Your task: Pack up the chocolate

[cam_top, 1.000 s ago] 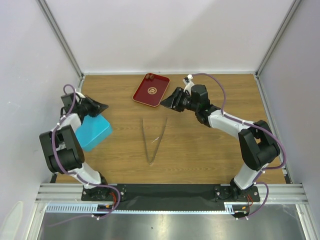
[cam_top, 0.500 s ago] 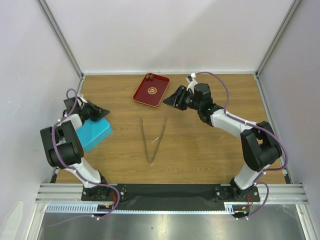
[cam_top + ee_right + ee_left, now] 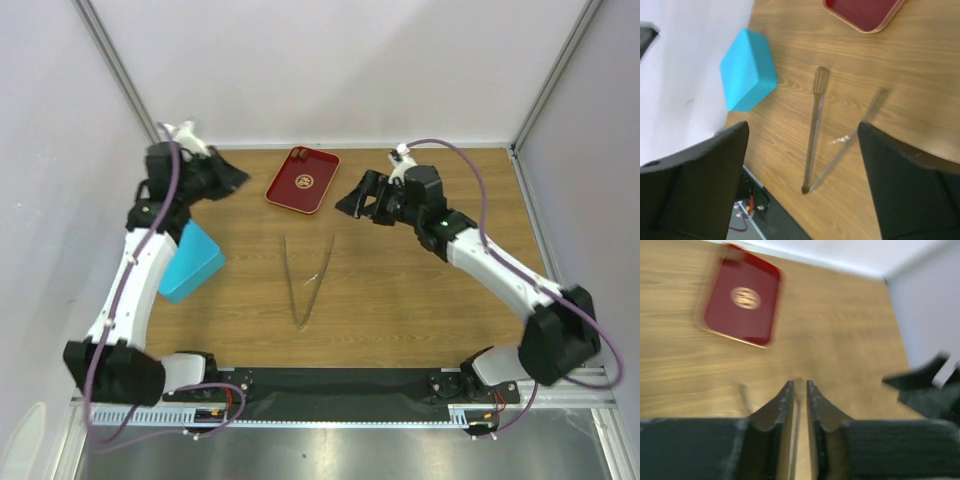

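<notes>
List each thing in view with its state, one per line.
teal box: closed, on the table.
red tray: flat on the table.
chocolate: a few dark pieces in the tray's far corner.
tongs: lying spread open, ungripped.
left gripper: open just a crack, empty.
right gripper: wide open, empty.

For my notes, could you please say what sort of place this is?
Probably a lab robot cell: white panel walls on aluminium posts, a wooden table, two arms bolted to a rail.

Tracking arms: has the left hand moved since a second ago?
Yes: left hand went from the teal box toward the far wall, level with the red tray.
</notes>
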Available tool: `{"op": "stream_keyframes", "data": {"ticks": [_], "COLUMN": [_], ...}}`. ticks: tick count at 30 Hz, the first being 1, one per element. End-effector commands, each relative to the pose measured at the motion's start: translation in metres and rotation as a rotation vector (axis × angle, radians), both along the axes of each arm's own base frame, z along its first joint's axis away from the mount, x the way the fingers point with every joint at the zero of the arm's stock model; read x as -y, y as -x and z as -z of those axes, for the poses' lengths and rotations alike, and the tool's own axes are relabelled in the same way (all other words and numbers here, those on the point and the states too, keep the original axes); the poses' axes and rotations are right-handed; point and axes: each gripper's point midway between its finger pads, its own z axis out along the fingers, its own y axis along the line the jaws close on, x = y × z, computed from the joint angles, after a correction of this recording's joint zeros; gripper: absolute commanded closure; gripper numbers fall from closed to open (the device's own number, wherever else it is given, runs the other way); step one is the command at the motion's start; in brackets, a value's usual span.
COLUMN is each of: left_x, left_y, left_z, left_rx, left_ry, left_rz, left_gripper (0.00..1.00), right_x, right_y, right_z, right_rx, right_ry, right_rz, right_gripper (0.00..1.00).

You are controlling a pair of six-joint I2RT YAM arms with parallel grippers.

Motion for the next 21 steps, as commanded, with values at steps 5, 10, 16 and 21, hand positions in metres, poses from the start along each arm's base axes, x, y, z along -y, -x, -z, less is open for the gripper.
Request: {"op": "stream_keyframes", "data": {"ticks": [5,10,16,21], "left_x": [0.094,0.128,0.119,0.115], "left_y": [0.081,0.124,0.14,0.149], "left_z": [-0.048,-0.039,-0.014,-0.021], "left_rx": [0.246,0.298,0.292,0.332], "left_ry": [-0.16,-0.068,-0.097,-0.091], "left_rz": [0.25,0.437,0.435,0.441], "left_gripper": [0.45,0.0,0.0,0.0], "right_x": [0.081,0.116,0.14,0.147], "right_y": [0.043,0.067,0.085,0.09], "right_z": [-0.06,-0.081,-0.084,-0.084], "right_rx": [0.155,0.165,0.162,0.186], "right_ry": [0.203,0.23,0.257,0.256], "right_rz": [0.246,0.346,0.404,0.419], "right_gripper": [0.0,0.0,0.0,0.0]}}
